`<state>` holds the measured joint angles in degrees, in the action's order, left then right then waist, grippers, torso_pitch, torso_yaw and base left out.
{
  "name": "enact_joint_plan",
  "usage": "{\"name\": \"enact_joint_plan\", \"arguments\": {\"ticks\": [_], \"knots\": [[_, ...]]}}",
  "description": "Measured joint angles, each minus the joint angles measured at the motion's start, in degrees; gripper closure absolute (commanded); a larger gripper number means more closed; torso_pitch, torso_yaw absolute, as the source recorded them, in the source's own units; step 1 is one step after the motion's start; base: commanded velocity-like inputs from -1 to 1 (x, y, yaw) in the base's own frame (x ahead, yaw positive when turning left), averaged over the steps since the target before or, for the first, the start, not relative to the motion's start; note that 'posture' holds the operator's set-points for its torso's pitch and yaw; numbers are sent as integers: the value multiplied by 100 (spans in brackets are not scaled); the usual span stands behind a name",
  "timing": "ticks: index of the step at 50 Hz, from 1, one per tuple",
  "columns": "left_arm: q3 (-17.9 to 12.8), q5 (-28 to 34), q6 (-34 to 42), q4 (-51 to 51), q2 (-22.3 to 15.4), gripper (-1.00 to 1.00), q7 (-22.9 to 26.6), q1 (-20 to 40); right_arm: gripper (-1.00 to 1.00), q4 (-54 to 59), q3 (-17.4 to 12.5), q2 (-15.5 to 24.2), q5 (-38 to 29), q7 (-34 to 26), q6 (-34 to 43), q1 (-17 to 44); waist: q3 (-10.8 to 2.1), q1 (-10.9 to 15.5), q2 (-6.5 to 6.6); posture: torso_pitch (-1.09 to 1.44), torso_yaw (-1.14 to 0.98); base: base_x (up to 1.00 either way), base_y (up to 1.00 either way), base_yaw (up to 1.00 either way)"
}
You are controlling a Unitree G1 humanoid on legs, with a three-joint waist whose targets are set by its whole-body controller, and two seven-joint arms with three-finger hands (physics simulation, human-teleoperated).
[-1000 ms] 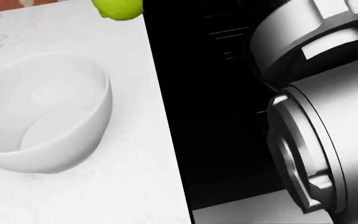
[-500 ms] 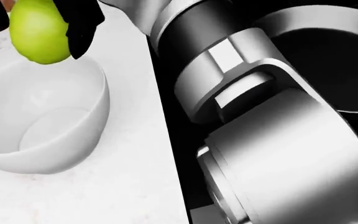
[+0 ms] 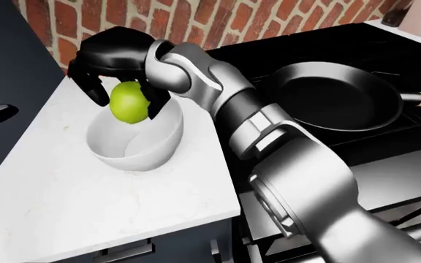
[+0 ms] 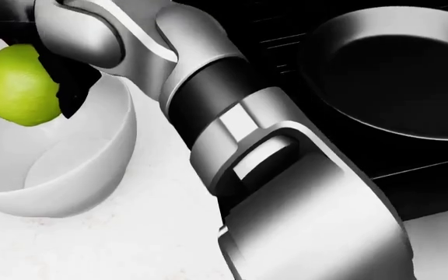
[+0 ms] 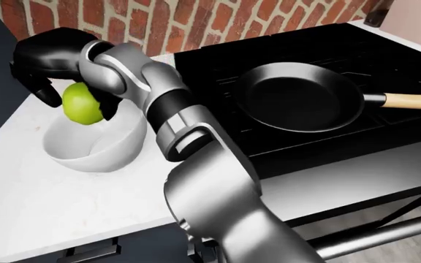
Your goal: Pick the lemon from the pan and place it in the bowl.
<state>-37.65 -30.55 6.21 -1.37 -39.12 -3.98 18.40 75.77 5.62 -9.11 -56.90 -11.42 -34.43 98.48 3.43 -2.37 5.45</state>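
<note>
The head view is tight on the arm and cuts off the surroundings, while the two eye views take in the red brick wall (image 3: 218, 22), the black stove top (image 5: 320, 49) and the wooden handle (image 5: 415, 101) of the round black frying pan (image 5: 298, 101), which lies empty on the stove well to the right of the bowl. There is one pan, one lemon, one bowl, and two hands in view. The black three-fingered right hand (image 3: 112, 71) reaches across the white stone counter (image 3: 86, 203) on its silver and black arm (image 3: 269, 142) and grips the smooth yellow-green oval lemon (image 3: 128, 102), its dark fingers (image 5: 46, 93) curled down on either side of the fruit. The lemon hangs in that grip just above the open mouth of the plain white round bowl (image 3: 141, 148), nearer the bowl's upper-left rim in the left-eye view and not resting inside it. The left hand appears only in part, at the left edge of the left-eye view.
</note>
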Motion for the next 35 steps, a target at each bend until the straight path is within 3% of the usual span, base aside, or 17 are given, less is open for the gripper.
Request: {"name": "enact_joint_plan", "arguments": {"ticks": [12,13,15,16,17,20,30,35], "knots": [[-3,-10,-8,47,-13,-100,11,5,100,-6,60,-101,-226,112,-36,-171,-5,-2,1,0,0,0,0,0],[-3,-10,-12,43,-12,-100,12,1,95,-9,64,-104,-240,128,-50,-190,-7,-1,1,0,0,0,0,0],[-4,-8,-24,39,-6,-100,14,-4,53,-3,62,-104,-262,146,-67,-222,-10,1,0,0,0,0,0,0],[-2,-4,-31,43,-3,-100,14,-3,45,0,63,-99,-274,151,-73,-238,-11,2,0,0,0,0,0,0],[1,-1,-38,48,1,-100,14,-3,5,5,64,-96,-285,152,-76,-250,-10,3,0,0,0,0,0,0],[4,6,-54,72,9,-100,21,-10,-40,15,54,-88,-307,102,-76,-269,-9,0,-1,0,0,0,0,0],[-1,3,-34,67,4,-100,26,-20,-65,-42,-17,-20,-175,-365,-99,-248,-13,-9,-13,0,0,0,0,0],[-27,-8,-36,51,-3,-100,26,-28,-57,-26,-15,-5,-125,-545,-119,-253,-13,-9,-7,0,0,0,0,0]]}}
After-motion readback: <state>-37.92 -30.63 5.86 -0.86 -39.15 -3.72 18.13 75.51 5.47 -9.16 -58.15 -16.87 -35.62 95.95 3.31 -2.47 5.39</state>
